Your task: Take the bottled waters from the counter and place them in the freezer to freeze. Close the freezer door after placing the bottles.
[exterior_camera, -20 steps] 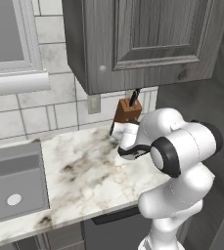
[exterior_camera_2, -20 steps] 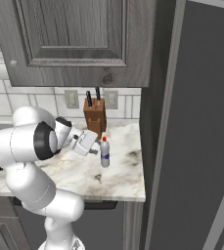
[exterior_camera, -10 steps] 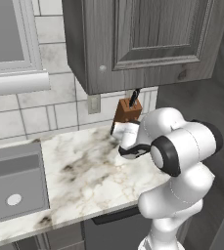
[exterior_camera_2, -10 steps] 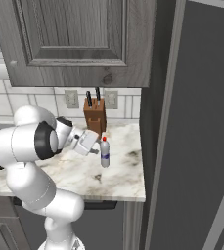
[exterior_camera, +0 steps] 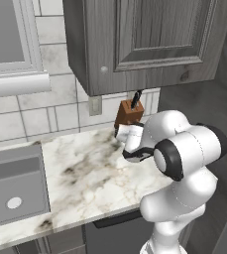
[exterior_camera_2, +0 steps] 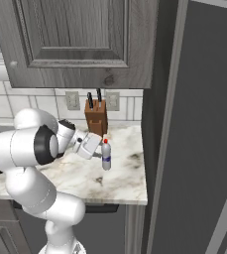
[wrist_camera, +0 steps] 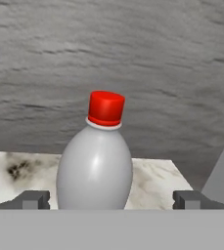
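A translucent whitish bottle with a red cap (exterior_camera_2: 106, 156) stands upright on the marble-look counter (exterior_camera_2: 120, 181) near its right end. My gripper (exterior_camera_2: 99, 152) reaches toward it from the left. In the hand view the red-capped bottle (wrist_camera: 96, 161) stands close in, between my two dark fingertips (wrist_camera: 34, 199), which sit wide apart on either side without touching it; the gripper (wrist_camera: 111, 201) is open. The blue-capped bottle is out of view. The tall grey fridge unit (exterior_camera_2: 199, 149) rises just right of the counter, its door open.
A brown knife block (exterior_camera_2: 96, 115) stands against the tiled wall just behind the bottle, also visible behind my arm (exterior_camera: 129, 113). Dark wood-grain wall cabinets (exterior_camera_2: 80, 39) hang overhead. A grey sink basin (exterior_camera: 13, 186) lies at the counter's left.
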